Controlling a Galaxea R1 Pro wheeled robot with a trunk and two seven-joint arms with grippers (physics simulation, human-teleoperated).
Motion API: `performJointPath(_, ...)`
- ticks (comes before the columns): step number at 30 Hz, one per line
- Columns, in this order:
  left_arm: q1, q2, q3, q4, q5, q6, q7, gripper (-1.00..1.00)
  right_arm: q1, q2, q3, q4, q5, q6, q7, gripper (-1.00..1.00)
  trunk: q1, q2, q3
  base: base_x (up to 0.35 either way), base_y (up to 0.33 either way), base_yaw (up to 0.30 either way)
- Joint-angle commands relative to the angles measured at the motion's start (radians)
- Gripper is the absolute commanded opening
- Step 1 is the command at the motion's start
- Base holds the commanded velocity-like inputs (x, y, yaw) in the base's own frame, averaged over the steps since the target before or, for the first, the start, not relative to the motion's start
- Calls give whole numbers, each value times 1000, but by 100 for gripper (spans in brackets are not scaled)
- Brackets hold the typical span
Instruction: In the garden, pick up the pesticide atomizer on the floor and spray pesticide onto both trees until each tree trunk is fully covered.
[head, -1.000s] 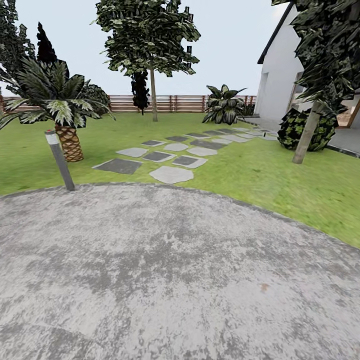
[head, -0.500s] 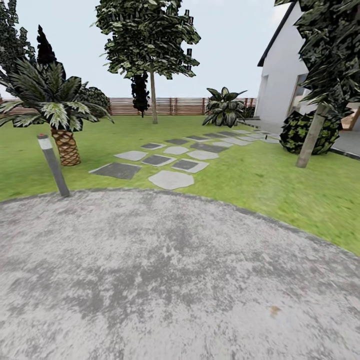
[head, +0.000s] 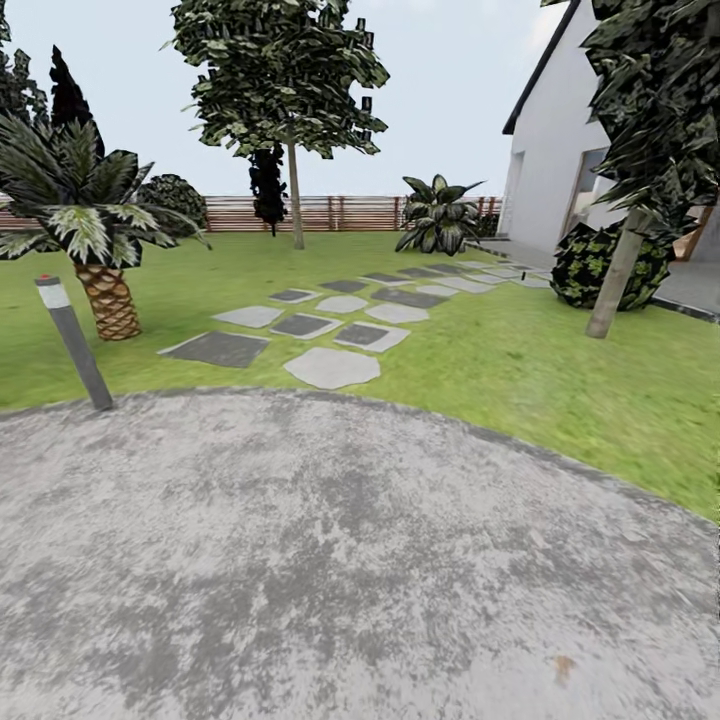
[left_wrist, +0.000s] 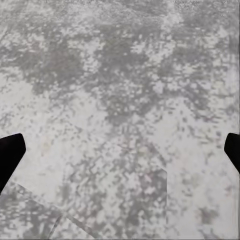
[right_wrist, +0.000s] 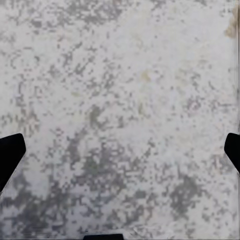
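The robot stands on a mottled grey paved circle (head: 350, 560), facing the garden (head: 520, 370). One tree (head: 294, 190) rises at the lawn's far edge by the slat fence (head: 350, 212); the other tree (head: 618, 280) leans near the white house (head: 560, 180) — stepping stones (head: 330, 330) run between them. Left end effector (left_wrist: 120, 150) and right end effector (right_wrist: 120, 150) hang over bare paving, fingers spread wide, holding nothing.

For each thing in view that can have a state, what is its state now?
left gripper: jaws wide apart, holding nothing, over grey paving.
right gripper: jaws wide apart, holding nothing, over grey paving.
far tree trunk: upright.
near tree trunk: leaning.
path light post: leaning in this view.
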Motion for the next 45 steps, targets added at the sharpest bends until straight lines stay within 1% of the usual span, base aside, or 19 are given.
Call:
performJointPath(1, 0, 0, -1, 1, 5, -3, 0, 100, -1, 0, -1, 0, 1, -3, -1, 100, 0, 0, -1, 339, 0, -107)
performJointPath(17, 0, 0, -1, 1, 5, -3, 0, 100, -1, -4, 1, 6, 2, -3, 4, 100, 0, 0, 0, 339, 0, -16)
performJointPath(45, 0, 0, -1, 1, 5, -5, 0, 100, -1, -4, 1, 6, 2, -3, 0, 100, 0, 0, 0, 339, 0, 0)
